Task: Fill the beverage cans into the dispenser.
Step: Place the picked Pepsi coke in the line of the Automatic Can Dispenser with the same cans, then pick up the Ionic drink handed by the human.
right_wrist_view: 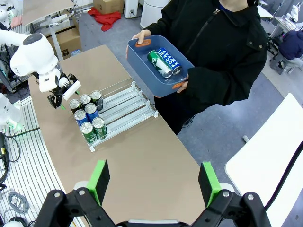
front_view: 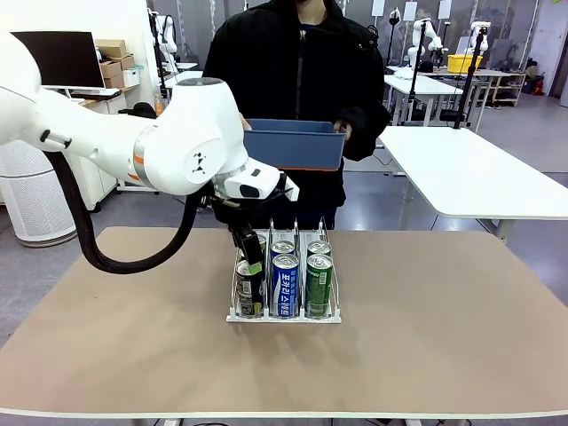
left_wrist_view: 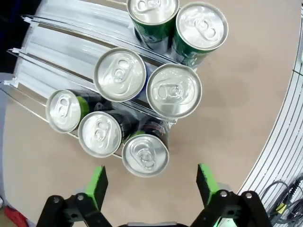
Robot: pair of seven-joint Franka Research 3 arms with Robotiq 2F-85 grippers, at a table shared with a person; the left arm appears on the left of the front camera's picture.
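The left gripper [left_wrist_view: 151, 189] stands with its green pads [left_wrist_view: 97, 187] spread wide and nothing between them. It hangs over the front of the dispenser's [front_view: 284, 316] left lane, and the top of a black can [left_wrist_view: 145, 155] sits just beyond the fingertips.

The risk here is in the pull-away. The fingers are close to that can and to the thin dividers. A sideways drift could clip the rim and tip the slim can, or hook a wire and drag the light rack across the table [front_view: 444, 355]. The left lane is also crowded, with three cans touching at its front end, so a nudge to one would likely shove the others.

The right gripper [right_wrist_view: 154, 182] is high above the table, fingers wide apart and empty.

The dispenser sits near the middle of the table, its front facing the robot's edge. It is a clear-walled rack on a white base. A black can [front_view: 250, 288], a blue can [front_view: 285, 284] and a green can [front_view: 319, 284] stand upright at the front, with more silver tops behind.

Beyond the far edge the person holds a blue tub [front_view: 293, 146], and two more cans [right_wrist_view: 163, 61] lie on their sides inside it.
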